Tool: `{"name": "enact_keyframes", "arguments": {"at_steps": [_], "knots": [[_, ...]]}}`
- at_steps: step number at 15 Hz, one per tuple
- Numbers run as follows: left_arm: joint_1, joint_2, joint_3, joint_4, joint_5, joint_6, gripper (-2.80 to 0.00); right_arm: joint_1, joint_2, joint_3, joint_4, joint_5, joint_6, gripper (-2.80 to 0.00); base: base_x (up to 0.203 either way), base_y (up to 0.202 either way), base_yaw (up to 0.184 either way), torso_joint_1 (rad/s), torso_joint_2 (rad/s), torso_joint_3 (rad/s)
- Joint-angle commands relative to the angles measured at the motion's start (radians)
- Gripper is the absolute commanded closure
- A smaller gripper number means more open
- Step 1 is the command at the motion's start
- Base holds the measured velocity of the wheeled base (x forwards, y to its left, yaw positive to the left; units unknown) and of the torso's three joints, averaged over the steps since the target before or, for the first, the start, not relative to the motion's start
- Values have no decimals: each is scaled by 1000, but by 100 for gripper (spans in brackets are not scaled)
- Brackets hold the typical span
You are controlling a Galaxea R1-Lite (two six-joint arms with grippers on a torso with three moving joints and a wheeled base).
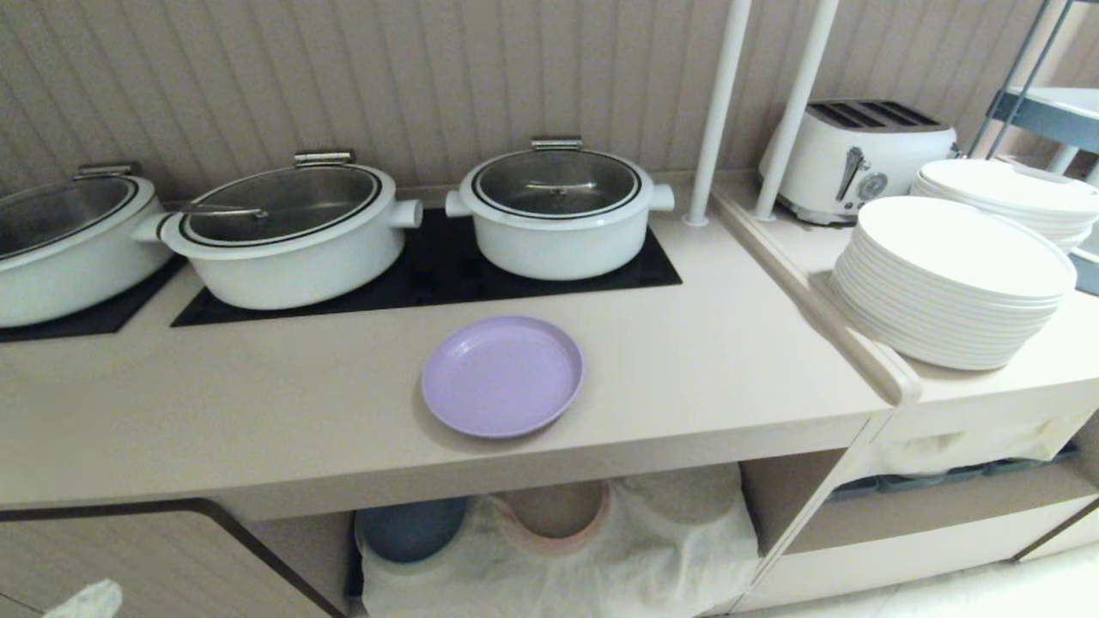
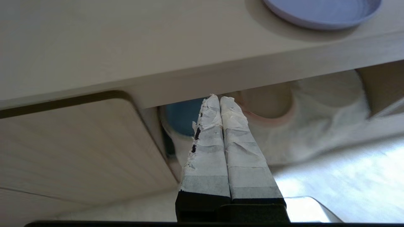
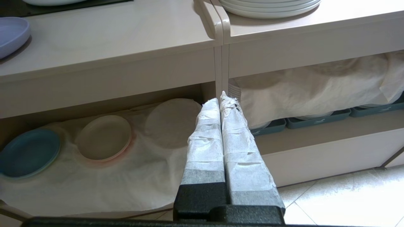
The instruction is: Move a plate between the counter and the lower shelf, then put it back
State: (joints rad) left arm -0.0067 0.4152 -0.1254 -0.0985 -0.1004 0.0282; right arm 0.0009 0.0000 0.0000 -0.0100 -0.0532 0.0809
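The lavender plate lies flat on the beige counter, near its front edge and in front of the black hob panel; nothing touches it. It also shows in the left wrist view and the right wrist view. My left gripper is shut and empty, low in front of the counter's edge, left of and below the plate; its taped tip peeks into the head view. My right gripper is shut and empty, parked low before the cubby divider. The lower shelf lies under a wrinkled cream cloth.
Three white lidded pots stand on the hobs behind the plate. Stacked white plates and a toaster sit at the right. On the lower shelf lie a blue plate and a beige-pink plate. Grey-blue trays fill the right cubby.
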Motion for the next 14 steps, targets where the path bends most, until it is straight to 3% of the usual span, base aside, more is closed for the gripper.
{"name": "enact_keyframes", "arguments": {"at_steps": [1, 7, 8, 11, 14], "knots": [[14, -203, 72, -1, -1, 17, 0, 1, 0, 0, -1, 0, 0, 0, 0, 0, 0, 0, 0, 0], [5, -391, 112, 34, 7, 86, 0, 1, 1, 0, -1, 0, 0, 0, 0, 0, 0, 0, 0, 0], [5, -414, 102, 85, 17, 89, 0, 0, 0, 0, -1, 0, 0, 0, 0, 0, 0, 0, 0, 0], [5, -415, 125, 82, 61, 95, 0, 0, 1, 0, -1, 0, 0, 0, 0, 0, 0, 0, 0, 0], [5, -415, 125, 100, 65, 40, 0, 1, 0, 0, -1, 0, 0, 0, 0, 0, 0, 0, 0, 0]]}}
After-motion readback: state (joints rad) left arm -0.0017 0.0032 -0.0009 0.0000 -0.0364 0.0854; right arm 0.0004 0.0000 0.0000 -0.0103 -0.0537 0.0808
